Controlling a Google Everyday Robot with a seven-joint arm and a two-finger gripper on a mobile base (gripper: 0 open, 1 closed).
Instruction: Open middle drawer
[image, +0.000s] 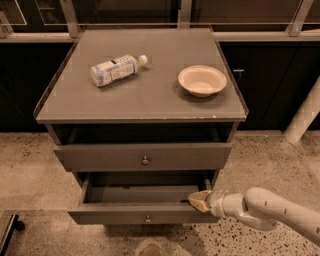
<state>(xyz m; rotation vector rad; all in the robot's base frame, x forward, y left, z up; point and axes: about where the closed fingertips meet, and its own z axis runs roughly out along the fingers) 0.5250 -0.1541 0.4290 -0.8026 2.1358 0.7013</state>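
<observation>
1. Nearest: gripper (200, 201) touching the top front edge of the middle drawer (110, 216) at its right end; grasp impossible to tell.
2. Drawer pulled out past the front edge of the counter (150, 97).
3. Farther back, 1 bottle (116, 69) lying near the left edge, 1 bowl (202, 80) near the right.

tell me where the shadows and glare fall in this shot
Camera view: dim, warm light from above. The cabinet top has a soft sheen, no hard glare. The bowl and bottle cast small shadows. The open middle drawer is dark inside, shaded by the drawer above; the gripper at its right front edge is well lit.
</observation>
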